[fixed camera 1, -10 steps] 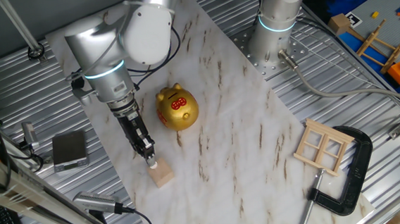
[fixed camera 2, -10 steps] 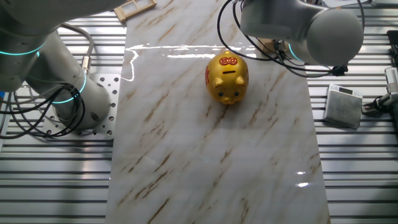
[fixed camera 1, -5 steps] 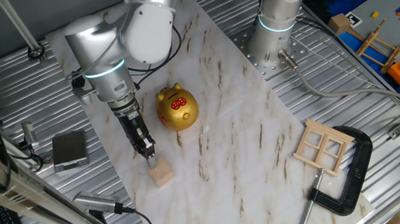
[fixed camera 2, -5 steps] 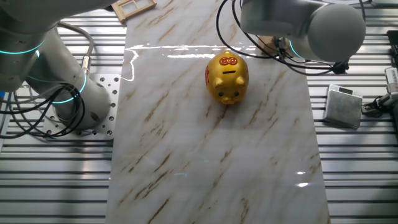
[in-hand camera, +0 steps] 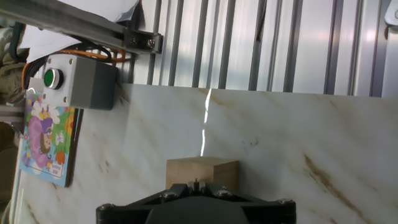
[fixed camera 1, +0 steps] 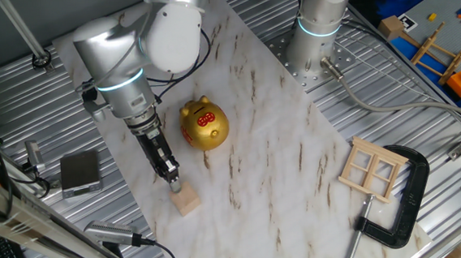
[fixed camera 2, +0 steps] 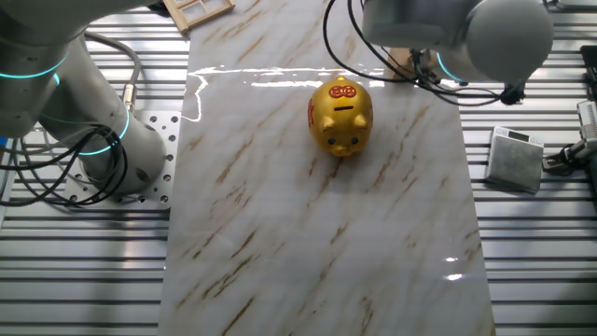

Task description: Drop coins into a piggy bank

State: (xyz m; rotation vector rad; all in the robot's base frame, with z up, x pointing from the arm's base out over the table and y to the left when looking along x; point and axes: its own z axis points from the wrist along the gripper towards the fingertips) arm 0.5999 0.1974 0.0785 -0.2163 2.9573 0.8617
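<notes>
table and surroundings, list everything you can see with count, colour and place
piggy bank: one, shiny gold with red markings, on the marble board
wooden cube: one, pale, near the board's edge, under the pincer
coin: none clearly visible
marble board: one, white with brown veins, on the ribbed metal table
wooden frame: one, pale, beside the black clamp
clamp: one, black, at the board's corner
button box: one, grey with green button, at the board's edge
picture book: one, colourful, beside the button box
second robot base: one, grey
pincer: one, dark, just above the cube; open or shut unclear
</notes>
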